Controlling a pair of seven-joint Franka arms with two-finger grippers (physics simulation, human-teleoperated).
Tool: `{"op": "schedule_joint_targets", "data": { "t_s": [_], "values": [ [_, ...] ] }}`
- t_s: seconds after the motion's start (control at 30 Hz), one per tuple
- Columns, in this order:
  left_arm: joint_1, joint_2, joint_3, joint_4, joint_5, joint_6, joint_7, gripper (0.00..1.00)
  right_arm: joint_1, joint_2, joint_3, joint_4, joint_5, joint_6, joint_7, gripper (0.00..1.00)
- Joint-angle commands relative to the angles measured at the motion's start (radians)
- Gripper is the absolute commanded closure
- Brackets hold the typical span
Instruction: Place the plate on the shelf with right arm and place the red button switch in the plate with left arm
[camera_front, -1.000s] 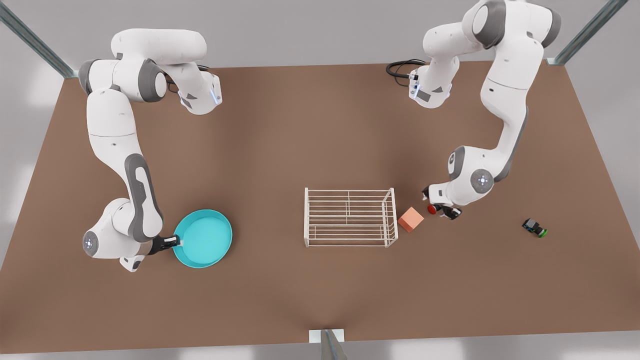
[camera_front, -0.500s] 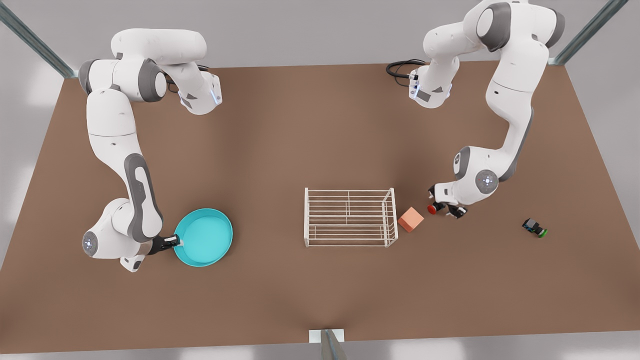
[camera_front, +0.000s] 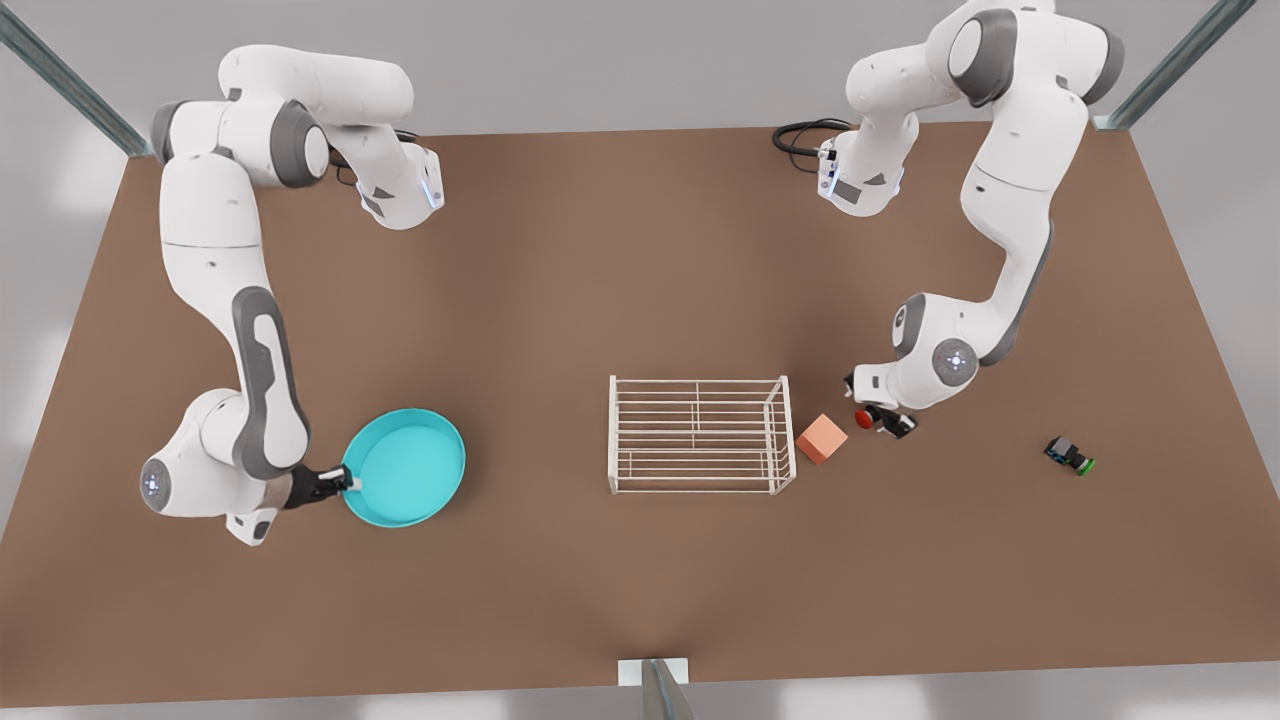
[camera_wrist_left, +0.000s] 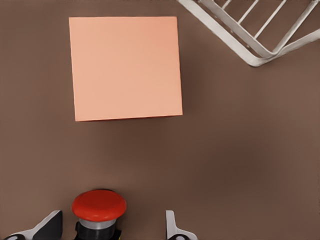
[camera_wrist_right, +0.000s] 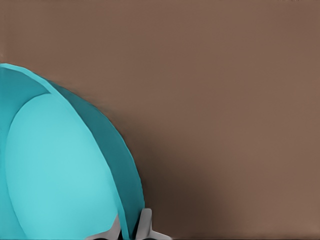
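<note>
Looking down in the front view, a plain brown bench (camera_front: 620, 280) spreads under pale grey walls, with metal frame posts at its far corners. The shelf (camera_front: 700, 435), the white wire rack, stands near the middle and serves as the landmark. Well apart from it, toward the front view's left, the plate (camera_front: 405, 467) sits with much bare bench between; the right pincer (camera_front: 340, 483) is closed on the plate's rim on the side away from the shelf. Just beside the shelf, toward the front view's right, lies a salmon cube (camera_front: 822, 439), apart from the wire. Beyond the cube, the left pincer (camera_front: 880, 420) sits low around the red button switch (camera_front: 864, 418). Farther still from the shelf, a green-capped switch (camera_front: 1069, 455) lies alone.

From the left wrist view, the red button switch (camera_wrist_left: 99, 209) stands upright between the two fingertips (camera_wrist_left: 172, 227); the left pincer (camera_wrist_left: 112, 227) is held wide, with a clear gap on one side of the cap. The cube (camera_wrist_left: 126, 68) lies ahead, and a corner of the shelf (camera_wrist_left: 250, 35) lies beyond it, with open bench between all three.

From the right wrist view, the right pincer (camera_wrist_right: 131, 227) is pinched narrow across the plate's raised rim (camera_wrist_right: 125, 165), one fingertip inside and one outside. Bare bench (camera_wrist_right: 225, 100) spreads past the plate's edge.
</note>
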Motion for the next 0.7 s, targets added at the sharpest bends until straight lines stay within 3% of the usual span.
{"op": "schedule_joint_targets", "data": {
  "t_s": [0.0, 0.17, 0.3, 0.37, 0.5, 0.67],
  "values": [
    [-0.001, 0.000, 0.000, 0.001, 0.001, 0.011, 0.003, 0.00, 0.001, -0.028, 0.012, 0.000, 0.010, -0.108, 0.096, 0.81],
    [-0.014, 0.020, 0.000, 0.021, 0.004, 0.024, 0.003, 0.00, 0.055, -0.192, 0.097, 0.001, 0.012, -0.260, 0.425, 0.81],
    [-0.020, 0.029, 0.000, 0.037, 0.001, 0.024, 0.001, 0.00, 0.056, -0.306, 0.282, 0.003, 0.013, -0.291, 0.742, 0.81],
    [-0.020, 0.040, 0.000, 0.044, 0.007, 0.024, 0.001, 0.00, 0.056, -0.316, 0.331, 0.009, 0.047, -0.285, 0.757, 0.81],
    [-0.018, 0.048, 0.000, 0.060, 0.008, 0.024, 0.003, 0.00, 0.271, -0.247, 0.333, 0.031, 0.052, -0.067, 1.013, 0.80],
    [-0.015, 0.068, 0.002, 0.070, 0.024, 0.038, 0.003, 0.00, 0.395, -0.138, 0.333, 0.047, 0.049, 0.197, 1.108, 0.80]
  ]
}}
